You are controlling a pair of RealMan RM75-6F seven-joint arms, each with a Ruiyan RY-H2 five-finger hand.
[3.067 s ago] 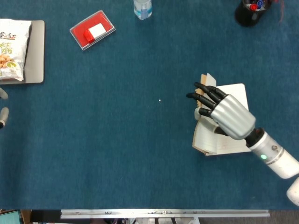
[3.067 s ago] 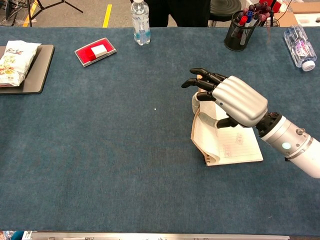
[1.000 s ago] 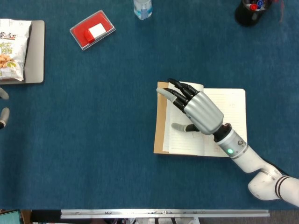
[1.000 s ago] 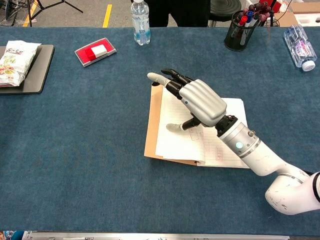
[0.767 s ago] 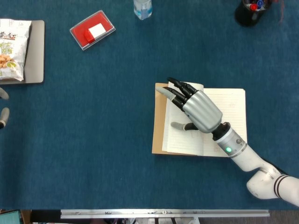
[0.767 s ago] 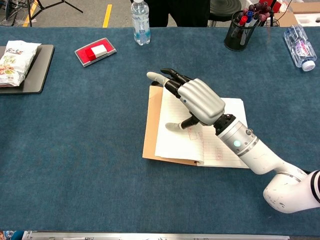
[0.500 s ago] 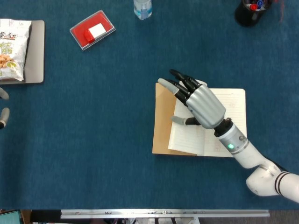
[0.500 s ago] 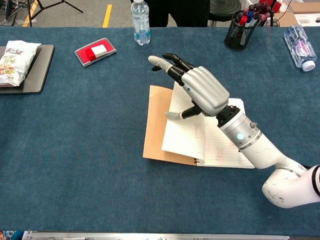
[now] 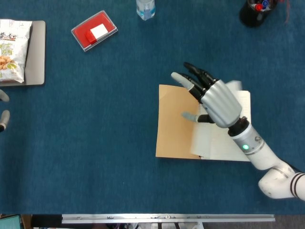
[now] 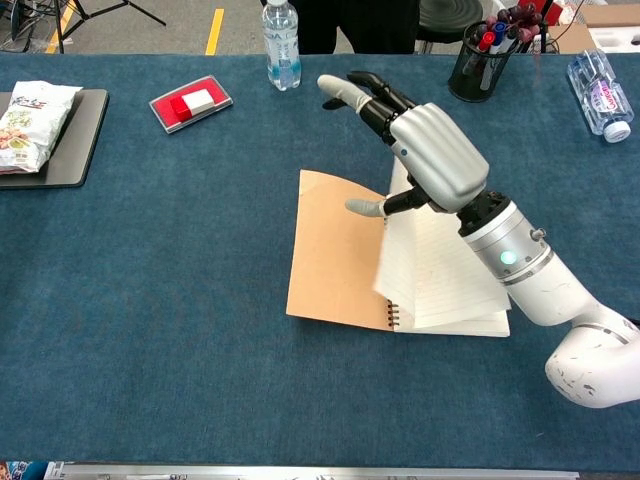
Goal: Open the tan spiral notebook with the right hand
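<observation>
The tan spiral notebook [image 9: 175, 122] lies open in the middle right of the table, its tan cover [image 10: 335, 250] flat on the left. A sheaf of lined pages [image 10: 435, 270] stands half raised over the spiral, leaning toward the right half. My right hand [image 9: 217, 102] hovers above the pages with its fingers spread and holds nothing. In the chest view the right hand [image 10: 430, 150] is well above the table, thumb out near the pages' free edge. Only the fingertips of my left hand [image 9: 3, 109] show at the far left edge.
A red box [image 9: 94, 30] and a water bottle [image 9: 145, 8] sit at the back. A black pen cup [image 9: 255, 12] stands at the back right, with a lying bottle [image 10: 600, 95] beside it. A snack bag [image 9: 12, 50] rests on a dark tray [image 9: 37, 52] at the far left.
My right hand rose and drew back to the right. The lined pages it had pressed down on the left swung up toward the right, baring the tan cover.
</observation>
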